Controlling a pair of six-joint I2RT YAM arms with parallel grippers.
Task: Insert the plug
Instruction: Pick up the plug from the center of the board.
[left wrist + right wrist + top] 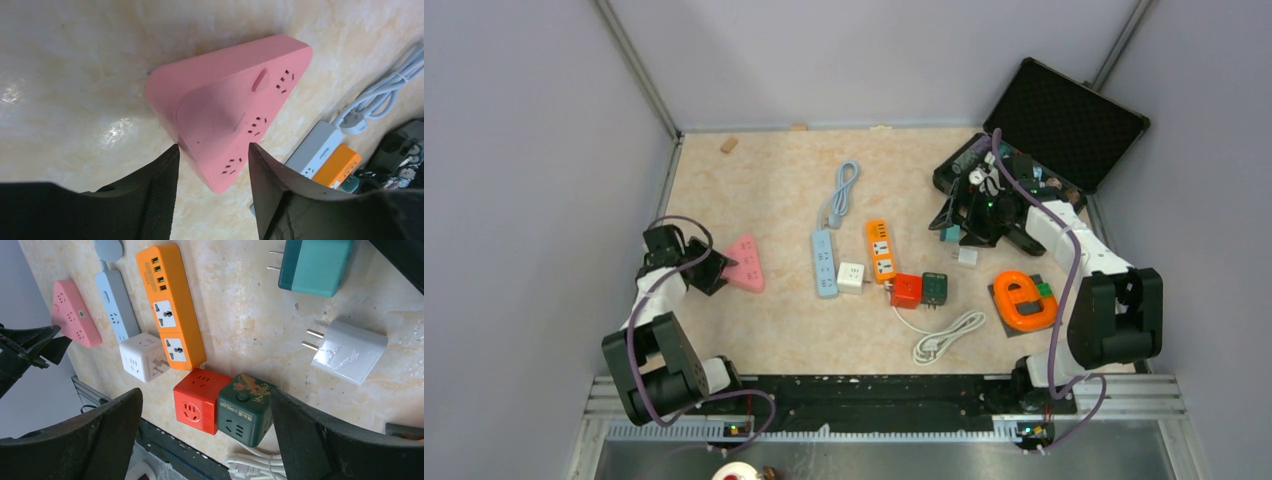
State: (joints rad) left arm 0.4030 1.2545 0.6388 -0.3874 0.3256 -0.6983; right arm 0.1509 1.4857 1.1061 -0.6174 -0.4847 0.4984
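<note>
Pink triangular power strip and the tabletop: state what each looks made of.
Pink triangular power strip: likely moulded plastic, matte; smooth even colour, rounded edges, no glare. Tabletop: looks like polished stone or marble-print laminate; beige veining and bright reflections.

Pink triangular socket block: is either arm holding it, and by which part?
Left fingers straddle the near corner of the pink socket block; a firm hold cannot be told. Right fingers stand open, holding nothing.
</note>
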